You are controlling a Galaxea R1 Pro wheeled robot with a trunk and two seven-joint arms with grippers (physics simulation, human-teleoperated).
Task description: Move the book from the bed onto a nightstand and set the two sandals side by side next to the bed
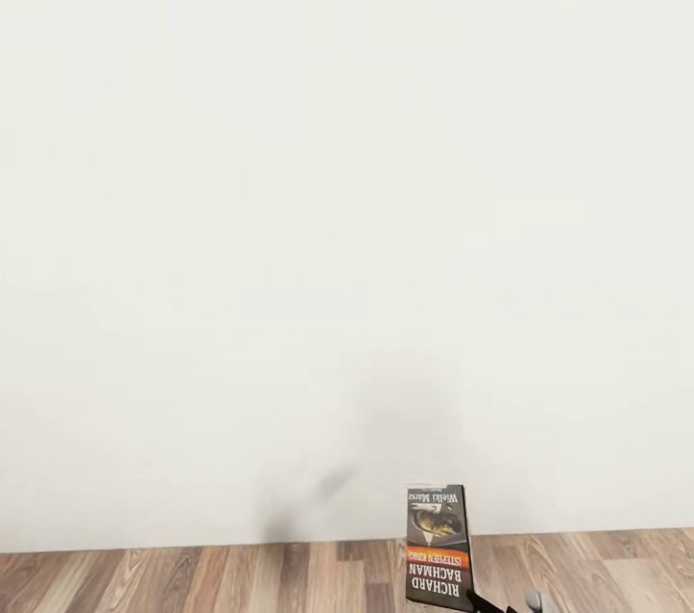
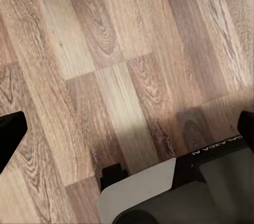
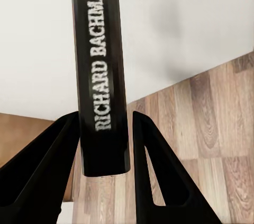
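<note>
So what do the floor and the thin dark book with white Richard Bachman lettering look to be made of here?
The floor looks like wood-grain plank flooring, laminate or real wood, in mixed brown tones with visible board seams and a low sheen. The thin dark book with white Richard Bachman lettering appears to be a paperback: a slim printed card cover with a flat black spine, held between the right gripper fingers.

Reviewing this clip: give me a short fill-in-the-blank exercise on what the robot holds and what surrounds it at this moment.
1. The right gripper is shut on the ____.
2. In the head view, the book is held upright with its cover lettering turned ____.
3. Behind the book stands a plain white ____.
4. The floor is made of ____ planks.

Missing words: book; upside down; wall; wooden
</note>
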